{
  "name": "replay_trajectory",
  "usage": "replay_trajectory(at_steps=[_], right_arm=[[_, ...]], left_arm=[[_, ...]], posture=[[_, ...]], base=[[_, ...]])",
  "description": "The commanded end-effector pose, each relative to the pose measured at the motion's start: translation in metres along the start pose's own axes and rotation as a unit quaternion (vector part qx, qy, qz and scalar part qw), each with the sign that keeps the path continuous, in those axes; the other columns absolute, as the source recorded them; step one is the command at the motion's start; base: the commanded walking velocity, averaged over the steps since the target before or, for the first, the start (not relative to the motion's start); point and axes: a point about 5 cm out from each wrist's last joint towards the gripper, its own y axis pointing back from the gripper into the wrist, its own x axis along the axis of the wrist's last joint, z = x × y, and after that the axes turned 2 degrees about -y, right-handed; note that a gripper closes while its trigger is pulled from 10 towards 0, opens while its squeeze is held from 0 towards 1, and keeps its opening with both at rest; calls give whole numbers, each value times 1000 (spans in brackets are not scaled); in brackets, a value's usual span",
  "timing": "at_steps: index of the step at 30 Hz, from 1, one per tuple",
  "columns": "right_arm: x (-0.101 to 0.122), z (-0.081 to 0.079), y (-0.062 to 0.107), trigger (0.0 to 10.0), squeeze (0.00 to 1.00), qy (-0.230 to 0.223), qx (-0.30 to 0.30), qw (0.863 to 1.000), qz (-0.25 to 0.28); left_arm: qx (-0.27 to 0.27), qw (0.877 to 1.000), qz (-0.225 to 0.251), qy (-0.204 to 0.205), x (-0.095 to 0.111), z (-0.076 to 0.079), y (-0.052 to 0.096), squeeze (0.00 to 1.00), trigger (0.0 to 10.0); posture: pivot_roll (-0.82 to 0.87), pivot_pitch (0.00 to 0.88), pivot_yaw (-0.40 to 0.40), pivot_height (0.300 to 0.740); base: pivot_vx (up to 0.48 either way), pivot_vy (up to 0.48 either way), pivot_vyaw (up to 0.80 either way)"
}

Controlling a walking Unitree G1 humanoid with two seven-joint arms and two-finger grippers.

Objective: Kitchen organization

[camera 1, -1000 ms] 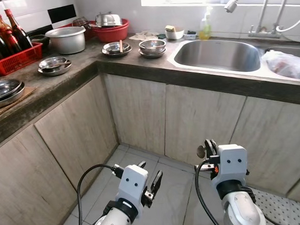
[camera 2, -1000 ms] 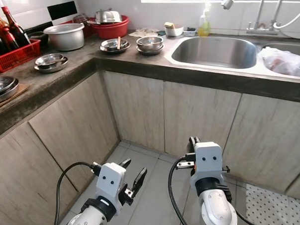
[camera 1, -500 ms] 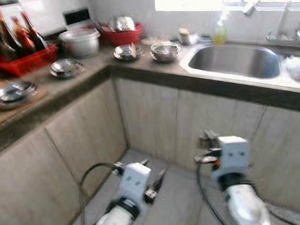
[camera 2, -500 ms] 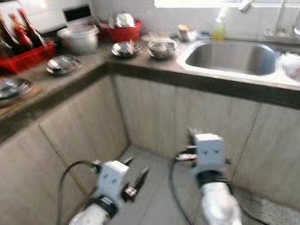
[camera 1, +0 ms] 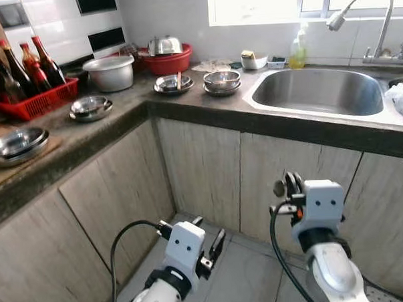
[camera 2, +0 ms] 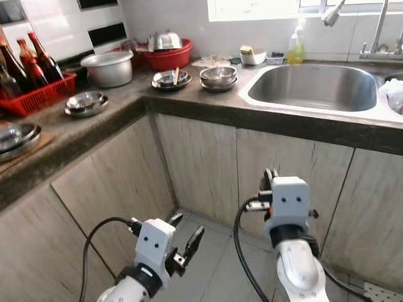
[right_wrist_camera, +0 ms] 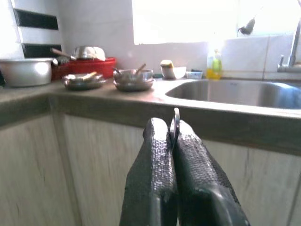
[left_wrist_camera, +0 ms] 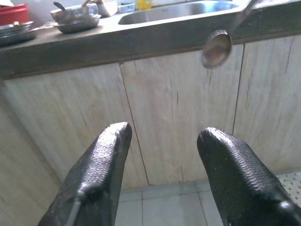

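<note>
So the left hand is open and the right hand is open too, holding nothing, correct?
Not quite. The left hand is open, but the right hand is shut on a spoon. The right wrist view shows its fingers pinching the metal handle.

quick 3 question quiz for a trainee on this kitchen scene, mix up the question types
1. True or false: the right gripper is shut on a spoon.
2. The red crate holds: A) glass bottles B) steel bowls C) sponges
3. Fill in: the left gripper's fingers stand ____, holding nothing.

Key
1. True. The wrist view shows the handle pinched between the fingers, and the bowl end shows beside the gripper in the head views.
2. A. Dark bottles with red caps stand in it.
3. Open.
</note>
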Motion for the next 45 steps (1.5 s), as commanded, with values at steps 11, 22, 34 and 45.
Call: replay_trajectory(at_steps=[11, 22, 34, 45], right_arm=[[39, 17, -24, 10000, 0, 21, -23, 997, 77], [87, 5, -47, 10000, 0, 7, 29, 985, 167], [117, 0, -65, 10000, 0, 7, 60, 974, 220], [110, -3, -97, 10000, 0, 3, 90, 981, 169]], left_arm=[[2, 1000, 4, -1, 2, -4, -2, 0, 10000], [16, 1000, 11, 4, 4, -6, -4, 0, 10000], [19, 1000, 12, 6, 4, -6, -5, 0, 10000], [27, 999, 16, 7, 4, -6, -8, 0, 10000]], posture=[[17, 0, 16, 740], [22, 0, 2, 740], [21, 0, -6, 740], [30, 0, -25, 740]], base=[[334, 0, -483], [335, 0, 0], [337, 0, 0], [338, 0, 0]])
